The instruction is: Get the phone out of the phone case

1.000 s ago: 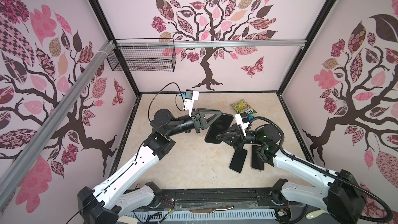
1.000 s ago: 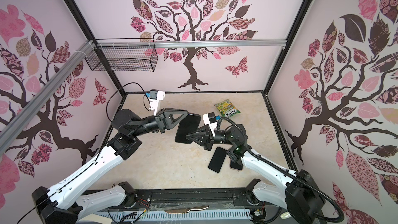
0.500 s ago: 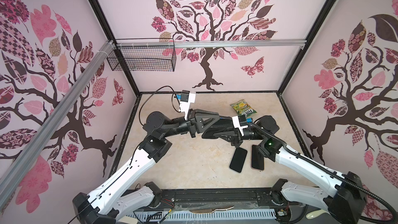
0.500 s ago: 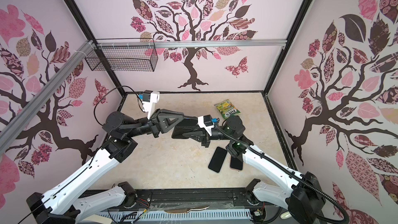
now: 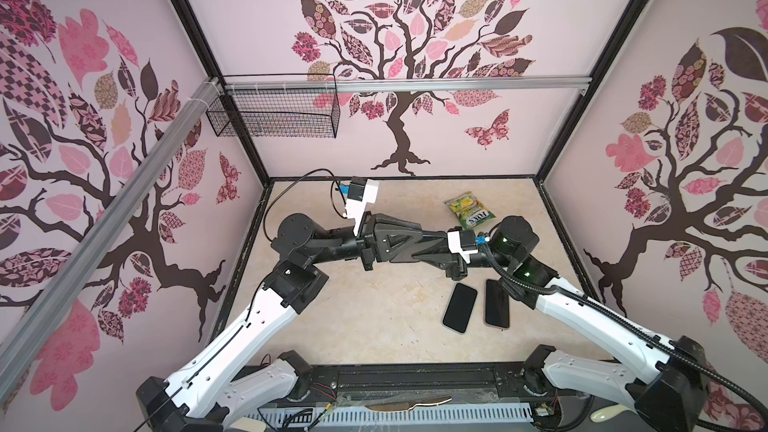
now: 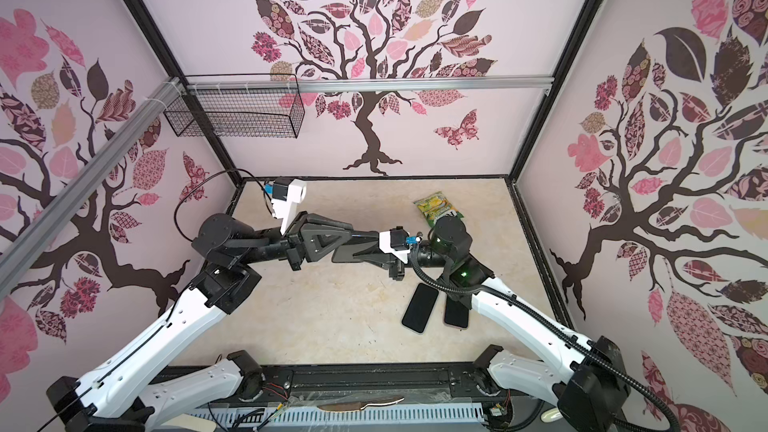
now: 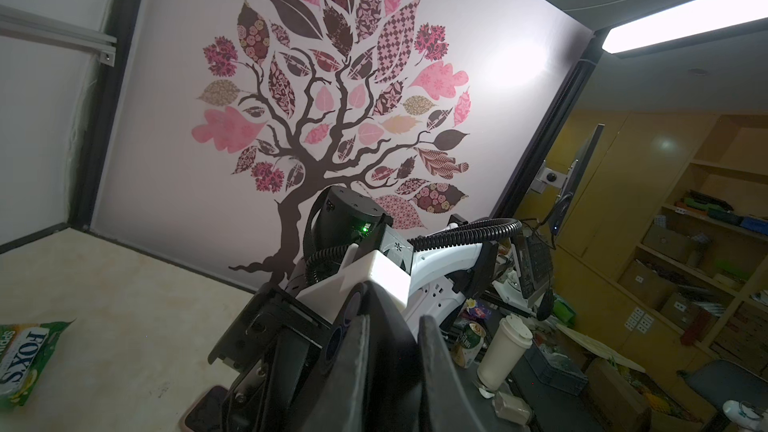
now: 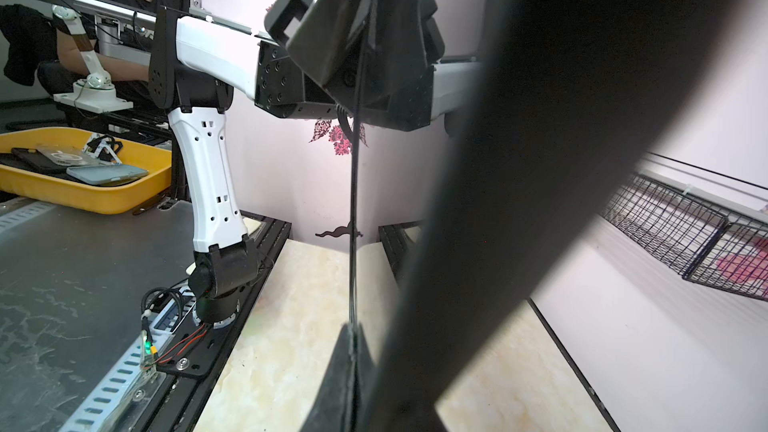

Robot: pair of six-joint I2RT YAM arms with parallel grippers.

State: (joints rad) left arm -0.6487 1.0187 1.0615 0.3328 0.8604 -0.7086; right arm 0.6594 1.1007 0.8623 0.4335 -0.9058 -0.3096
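Both wrists have rolled since a second ago, so the cased phone (image 5: 432,252) (image 6: 359,252), which showed me its broad face then, now lies level and edge-on in both top views, and the arms have drawn into one line. It hangs in the air over the middle of the tabletop (image 5: 365,317), touching nothing but the two pincers. The left pincer (image 7: 392,347) is clamped on one end and the right pincer (image 6: 365,259) on the other, jaws nearly together on the thin slab. I cannot tell which grips only the case and which bears on the phone itself. That is my worry: if both squeeze through case and phone alike, pulling apart only strains the wrists or makes one grip slip. If the phone pops free suddenly, it may drop onto the two bare phones (image 5: 460,308) lying a little right of the middle, toward the front. The snack packet (image 5: 469,211) by the back edge looks safely clear.
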